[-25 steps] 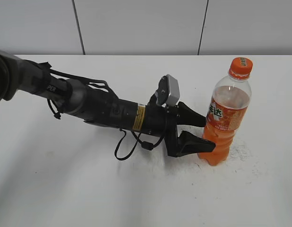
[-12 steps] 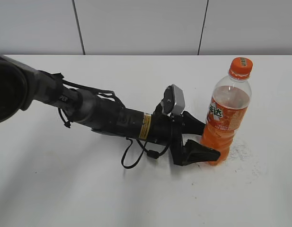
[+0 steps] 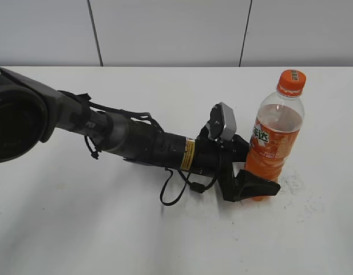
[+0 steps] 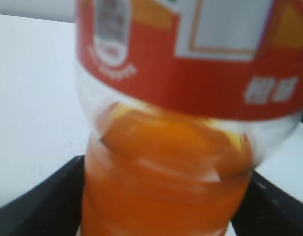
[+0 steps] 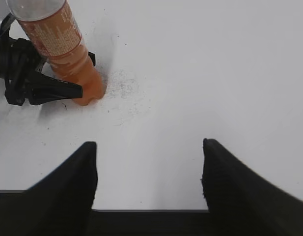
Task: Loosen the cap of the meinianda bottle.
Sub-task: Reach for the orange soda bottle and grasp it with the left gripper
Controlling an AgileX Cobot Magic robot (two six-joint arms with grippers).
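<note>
I see the meinianda bottle (image 3: pixel 273 140) standing upright on the white table (image 3: pixel 107 229), right of centre in the exterior view, with the orange cap (image 3: pixel 291 81) screwed on top and the left gripper's open jaws around it. My left arm (image 3: pixel 136 142) lies low across the table from the left, and the left gripper (image 3: pixel 257 167) has its jaws apart, one finger on each side of the bottle's ribbed lower body. From the left wrist view the bottle (image 4: pixel 180 132) fills the frame, blurred, with a black finger (image 4: pixel 48 196) at each lower corner flanking the orange liquid part; I can't tell if the pads actually press on the plastic. The right gripper (image 5: pixel 149 179) hovers over bare table (image 5: pixel 215 73), jaws wide apart, holding nothing, well apart from the bottle (image 5: pixel 63 49), which sits upper left in that view with the left gripper (image 5: pixel 68 83) around its base. Faint dark scuff specks (image 5: pixel 123 83) mark the table just beside the bottle.
</note>
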